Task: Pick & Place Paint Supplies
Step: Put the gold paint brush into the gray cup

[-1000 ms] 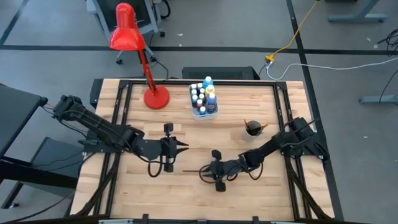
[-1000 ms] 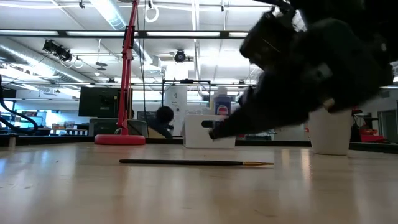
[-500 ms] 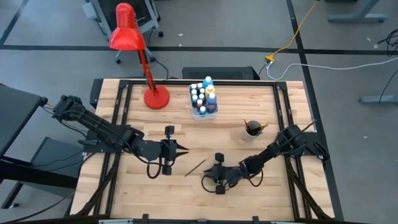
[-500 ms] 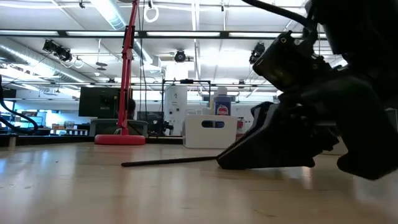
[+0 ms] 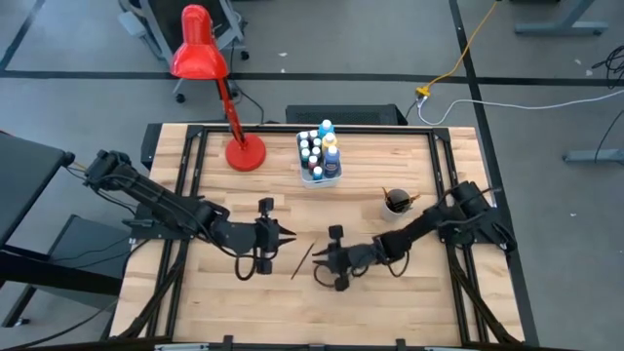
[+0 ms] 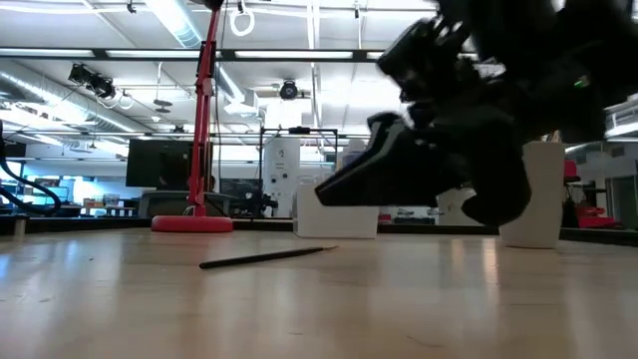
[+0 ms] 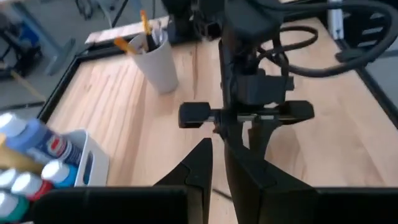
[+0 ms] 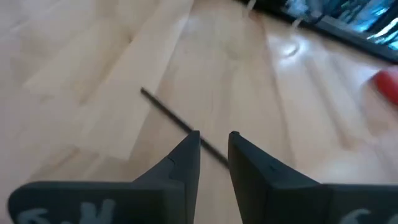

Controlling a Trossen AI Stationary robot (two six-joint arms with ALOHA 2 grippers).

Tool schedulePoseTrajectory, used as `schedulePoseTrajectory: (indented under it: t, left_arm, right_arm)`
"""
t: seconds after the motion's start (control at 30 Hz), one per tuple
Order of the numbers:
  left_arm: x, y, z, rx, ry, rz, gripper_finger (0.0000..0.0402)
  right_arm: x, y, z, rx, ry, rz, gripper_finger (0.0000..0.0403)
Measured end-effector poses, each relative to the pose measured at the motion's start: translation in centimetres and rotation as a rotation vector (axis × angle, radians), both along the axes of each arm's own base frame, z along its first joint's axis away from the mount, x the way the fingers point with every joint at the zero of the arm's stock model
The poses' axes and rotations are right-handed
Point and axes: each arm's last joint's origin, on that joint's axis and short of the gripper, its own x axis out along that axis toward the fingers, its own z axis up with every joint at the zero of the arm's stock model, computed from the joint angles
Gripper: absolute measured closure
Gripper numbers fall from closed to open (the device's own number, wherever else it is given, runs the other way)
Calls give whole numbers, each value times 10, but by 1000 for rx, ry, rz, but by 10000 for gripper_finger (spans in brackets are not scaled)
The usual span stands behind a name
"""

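Using the white tub [image 5: 320, 166] as landmark: bare wood is lying open in front of it down to the paintbrush [image 5: 301, 260] — both grippers are crowding that spot, left gripper [image 5: 290, 234] and right gripper [image 5: 317, 263] flanking the brush. Red lamp [image 5: 244, 153] is blocking tub's left; white cup [image 5: 395, 205] is standing off its front-right.
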Motion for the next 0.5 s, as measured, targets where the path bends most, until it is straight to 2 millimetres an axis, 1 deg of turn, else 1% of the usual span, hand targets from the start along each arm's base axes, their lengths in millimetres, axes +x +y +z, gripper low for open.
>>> schedulePoseTrajectory:
  t: [0.03,0.1,0.17,0.23,0.33,0.43,0.5]
  left_arm:
    - [0,0,-2,-10,5,14,349]
    - [8,-2,-8,-24,11,34,349]
    - [9,-3,-20,11,75,41,349]
    - [17,-7,-24,1,62,37,349]
    - [21,-9,-33,18,88,37,349]
    - [22,-9,-35,21,90,42,349]
    - [23,-9,-33,19,72,51,349]
  right_arm:
    - [2,-6,0,17,7,3,318]
    - [7,-19,-4,36,28,10,318]
    - [10,-29,-5,24,33,18,318]
    - [13,-35,-3,9,24,47,318]
    - [17,-45,-3,36,31,64,318]
    - [18,-54,-6,112,82,112,318]
    - [17,-54,-8,141,111,162,318]
